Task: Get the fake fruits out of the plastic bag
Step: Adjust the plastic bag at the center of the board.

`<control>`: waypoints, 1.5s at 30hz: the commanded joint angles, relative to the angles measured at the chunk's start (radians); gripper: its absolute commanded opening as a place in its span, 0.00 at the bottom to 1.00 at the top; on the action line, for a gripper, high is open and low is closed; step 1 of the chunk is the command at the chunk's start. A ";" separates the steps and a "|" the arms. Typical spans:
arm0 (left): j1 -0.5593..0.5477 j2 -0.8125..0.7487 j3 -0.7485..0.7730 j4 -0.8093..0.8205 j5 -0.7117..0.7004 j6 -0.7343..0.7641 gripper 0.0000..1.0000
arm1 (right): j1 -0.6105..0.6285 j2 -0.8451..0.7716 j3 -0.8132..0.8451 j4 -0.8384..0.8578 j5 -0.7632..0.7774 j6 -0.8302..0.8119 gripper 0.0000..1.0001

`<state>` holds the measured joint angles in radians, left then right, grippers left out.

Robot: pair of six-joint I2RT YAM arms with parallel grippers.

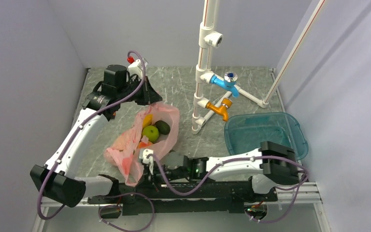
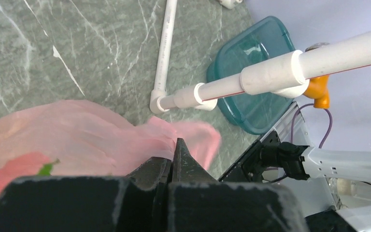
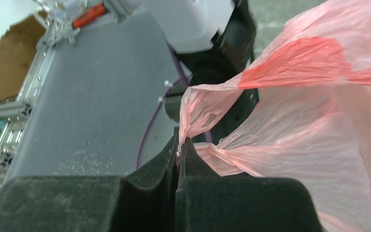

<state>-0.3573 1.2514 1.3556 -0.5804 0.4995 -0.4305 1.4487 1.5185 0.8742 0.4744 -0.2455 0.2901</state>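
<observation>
The pink plastic bag lies on the bench, left of the middle and reaching toward the near edge, its mouth open upward. Inside it sit a green apple, a dark avocado touching it, a yellow mango just behind, and something orange, mostly hidden by the film. The left gripper is closed tight on the bag's far rim, and the right gripper is pinched shut on a fold of the near rim. A teal tub stands near the right edge of the bench, beside a white pipe stand.
</observation>
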 commanded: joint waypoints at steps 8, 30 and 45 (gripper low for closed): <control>-0.019 -0.112 -0.040 -0.049 -0.041 0.086 0.37 | 0.039 -0.081 0.047 -0.115 0.223 0.042 0.46; -0.018 -0.666 -0.191 -0.356 -0.492 0.020 0.92 | 0.024 -0.293 -0.096 -0.174 0.766 0.075 0.73; -0.052 -0.229 -0.267 -0.144 -0.650 0.238 0.90 | 0.025 -0.028 -0.032 -0.126 0.777 0.081 0.51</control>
<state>-0.4049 0.9409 1.0107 -0.8154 -0.0265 -0.2775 1.4734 1.4616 0.8635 0.2863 0.5011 0.3405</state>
